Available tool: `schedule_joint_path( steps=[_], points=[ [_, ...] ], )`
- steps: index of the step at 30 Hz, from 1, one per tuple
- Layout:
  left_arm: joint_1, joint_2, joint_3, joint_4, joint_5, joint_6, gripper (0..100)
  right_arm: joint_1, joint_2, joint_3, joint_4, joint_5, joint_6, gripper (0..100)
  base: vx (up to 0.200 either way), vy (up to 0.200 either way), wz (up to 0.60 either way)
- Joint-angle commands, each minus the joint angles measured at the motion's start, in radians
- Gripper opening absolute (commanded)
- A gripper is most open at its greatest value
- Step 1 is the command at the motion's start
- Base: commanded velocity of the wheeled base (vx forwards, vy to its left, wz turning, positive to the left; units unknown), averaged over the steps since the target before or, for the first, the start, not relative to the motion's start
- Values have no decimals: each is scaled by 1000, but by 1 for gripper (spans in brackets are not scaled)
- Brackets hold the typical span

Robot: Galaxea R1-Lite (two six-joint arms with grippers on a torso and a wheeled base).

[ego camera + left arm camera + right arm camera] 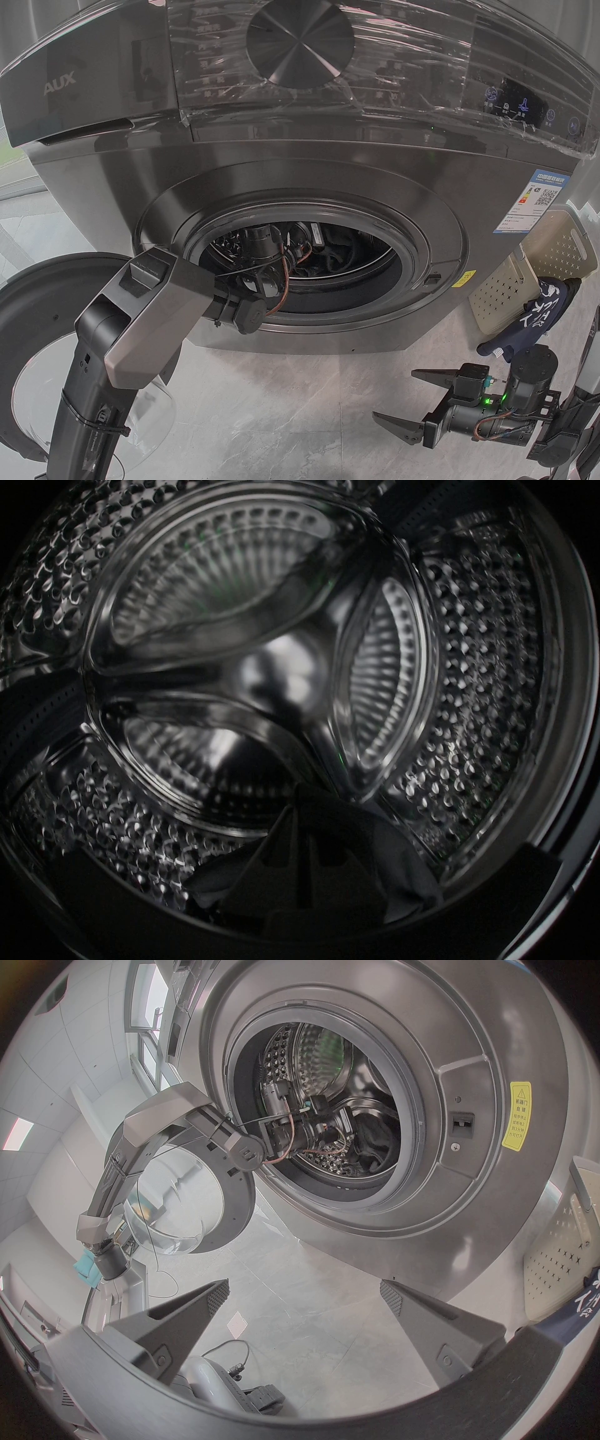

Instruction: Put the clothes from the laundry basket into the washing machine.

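Inside the dimpled steel drum [494, 667], a crumpled dark garment [390, 858] lies.

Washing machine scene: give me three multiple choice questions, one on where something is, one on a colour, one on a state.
1. Where does the dark blue garment hang?
A. On the machine's door
B. Over the laundry basket
C. On top of the machine

2. What colour is the laundry basket?
A. Red
B. Green
C. Beige

3. How is the right gripper?
A. Open and empty
B. Shut on a garment
C. Shut on the basket's rim

Answers:
1. B, it drapes over the basket's edge.
2. C, its perforated walls are beige.
3. A, its fingers stand apart above the floor with nothing between them.
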Motion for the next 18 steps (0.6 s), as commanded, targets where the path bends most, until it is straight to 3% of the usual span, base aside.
schedule_joint_path(
  steps=[1, 3, 4, 9, 18],
  points=[
    [25, 50, -99, 0, 34, -8, 0, 0, 4, 8, 0, -1, 1, 100, 0, 0, 0],
    [23, 49, -89, 0, 35, -6, 0, 0, 4, 8, 0, 1, 1, 100, 0, 0, 0],
    [22, 47, -84, -2, 35, -8, 100, 0, 4, 8, -2, 1, 1, 100, 0, 0, 0],
    [13, 16, -29, 1, 35, -8, 100, -1, 3, 8, -2, 1, 1, 100, 0, 0, 0],
    [-20, -143, 272, 73, 6, 2, 100, 0, 4, 7, -2, -1, 1, 100, 0, 0, 0]
  ],
)
